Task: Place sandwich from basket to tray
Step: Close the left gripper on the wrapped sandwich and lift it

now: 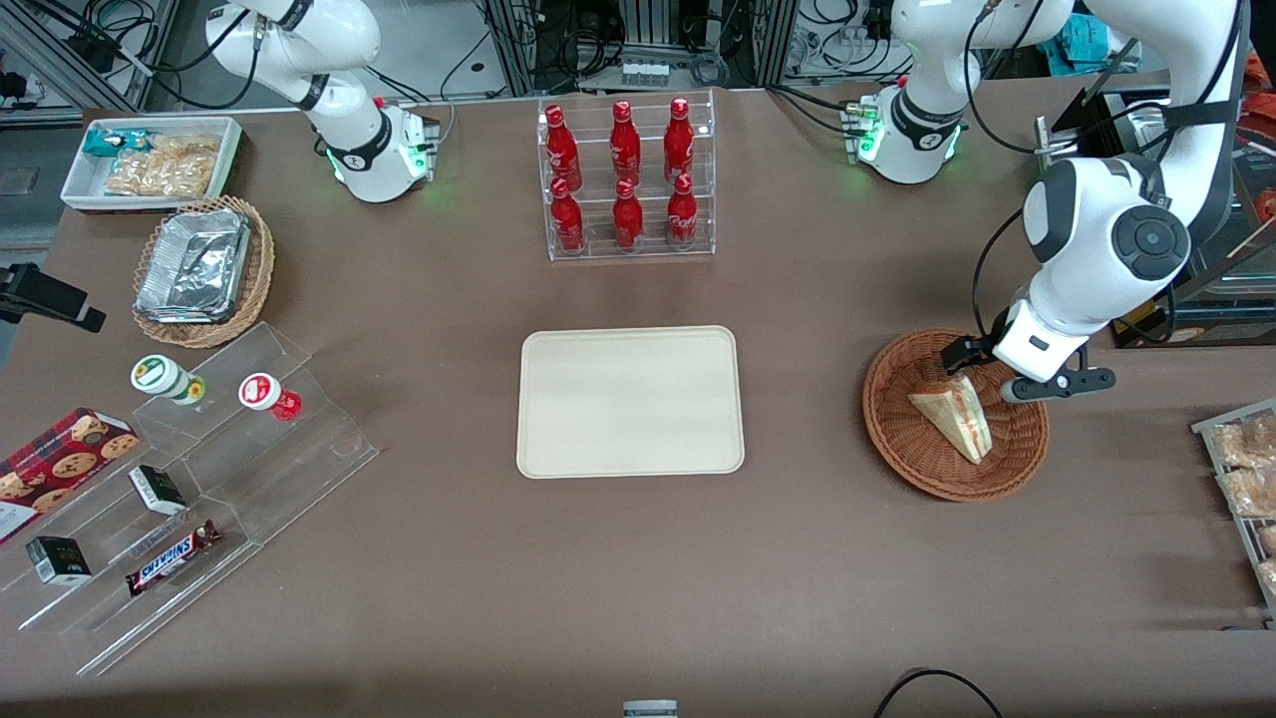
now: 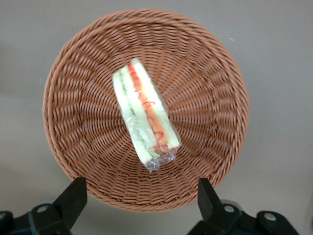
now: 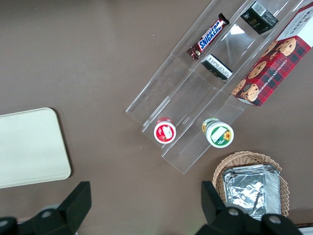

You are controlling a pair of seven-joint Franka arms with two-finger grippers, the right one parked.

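Note:
The sandwich [image 1: 952,419] lies in the round reddish-brown wicker basket [image 1: 897,439] toward the working arm's end of the table. In the left wrist view the sandwich [image 2: 144,115] rests on its side, its red and green stripe facing up, near the middle of the basket [image 2: 73,122]. My left gripper [image 1: 1012,371] hangs above the basket's rim, on the part farther from the front camera. It is open and empty [image 2: 141,200], and its fingers [image 2: 73,196] are spread wider than the sandwich. The cream tray [image 1: 630,401] lies flat mid-table and holds nothing.
A clear rack of red bottles [image 1: 626,179] stands farther from the front camera than the tray. A wire rack of snacks [image 1: 1246,479] sits at the table edge beside the basket. Clear display steps [image 1: 199,479], a foil-tray basket [image 1: 199,269] and a white bin [image 1: 150,160] lie toward the parked arm's end.

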